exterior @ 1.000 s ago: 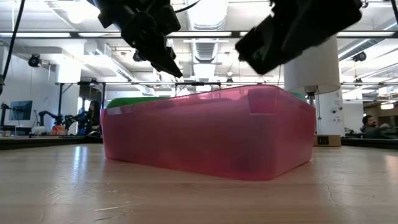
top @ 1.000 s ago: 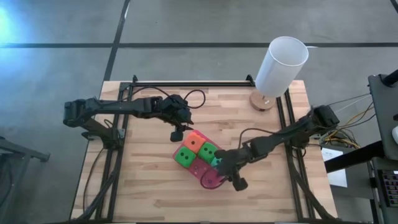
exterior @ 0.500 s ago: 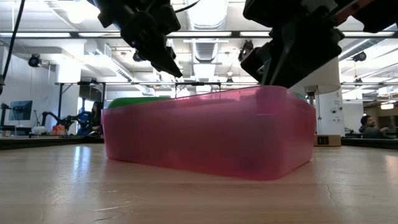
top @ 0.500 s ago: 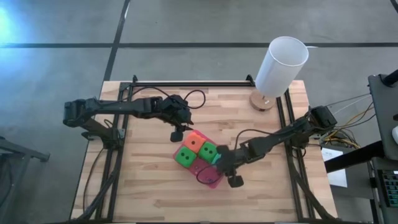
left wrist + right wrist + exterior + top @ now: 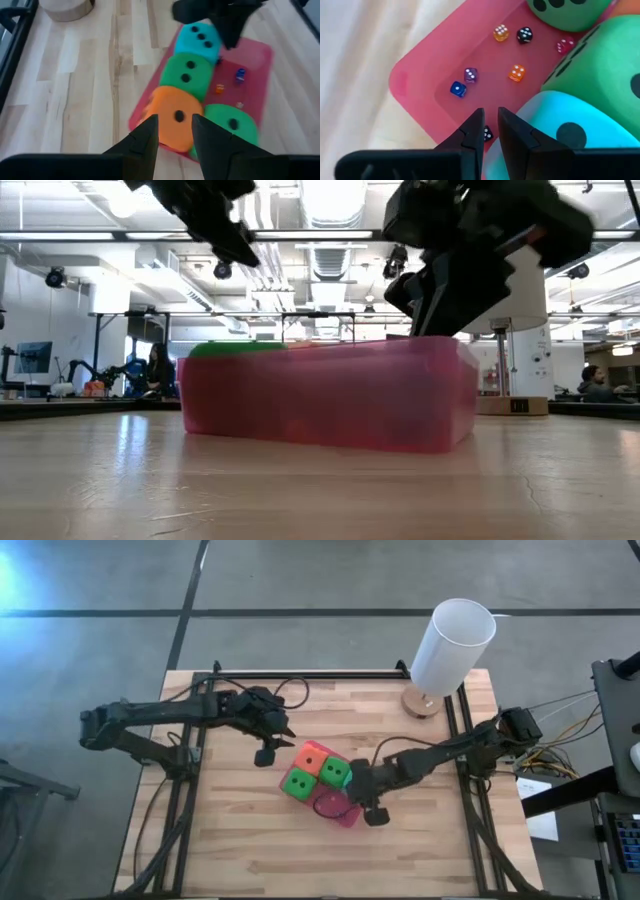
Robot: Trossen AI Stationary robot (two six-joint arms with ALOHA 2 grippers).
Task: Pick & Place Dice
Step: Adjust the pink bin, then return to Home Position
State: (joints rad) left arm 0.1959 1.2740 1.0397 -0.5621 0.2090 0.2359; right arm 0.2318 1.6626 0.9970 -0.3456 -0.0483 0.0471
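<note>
now right gripper (image 5: pixel 489 131) narrow, empty, over pink tray (image 5: pixel 338 812) beside teal die (image 5: pixel 560 130); left gripper (image 5: pixel 174 131) slightly parted, empty.

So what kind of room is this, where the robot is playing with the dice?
Probably a robotics lab or workshop. The low view shows a big open room with ceiling strip lights, desks with screens and people behind the pale wooden table, whose black metal frame carries the arms.

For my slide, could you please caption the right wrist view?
Right gripper over the pink tray, by the teal die, with small dice scattered inside.
</note>
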